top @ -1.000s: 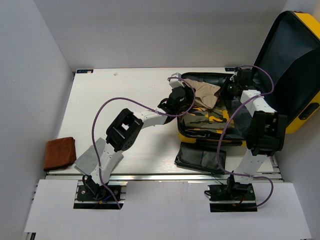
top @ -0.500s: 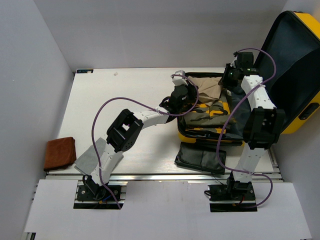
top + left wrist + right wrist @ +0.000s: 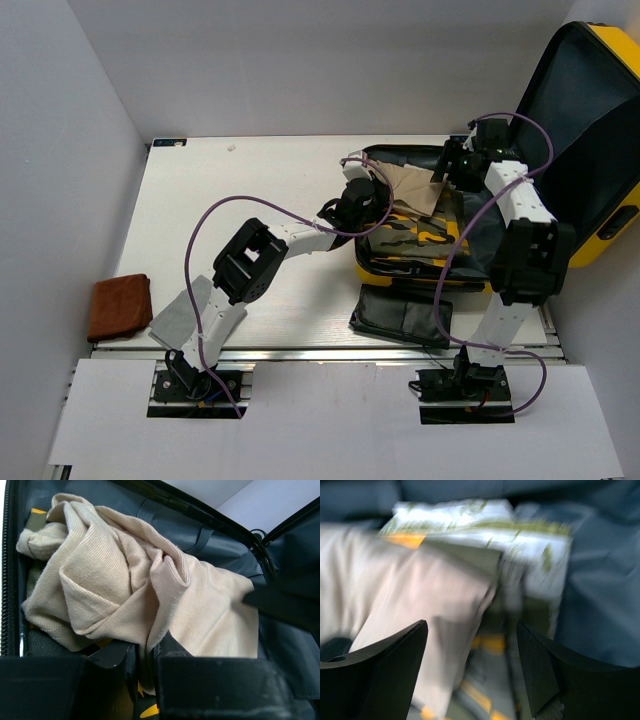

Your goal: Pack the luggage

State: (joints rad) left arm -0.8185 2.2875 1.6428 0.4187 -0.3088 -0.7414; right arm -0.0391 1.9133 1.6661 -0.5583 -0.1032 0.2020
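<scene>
Left wrist view: left gripper [image 3: 145, 667] pinched the beige cloth [image 3: 125, 580]; right gripper [image 3: 470, 665] stood spread, empty. Best pressed down flat inside the luggage [image 3: 612, 45] before release.

right gripper [image 3: 452, 165] sat low over the right half of the luggage [image 3: 612, 45] a second ago, then swung up to the far rim with the beige cloth [image 3: 410, 182] stretched toward it. now it's backed off a touch, jaws sprung wide. cloth corner has dropped back slack. left gripper [image 3: 358, 195] nudged up, then back
</scene>
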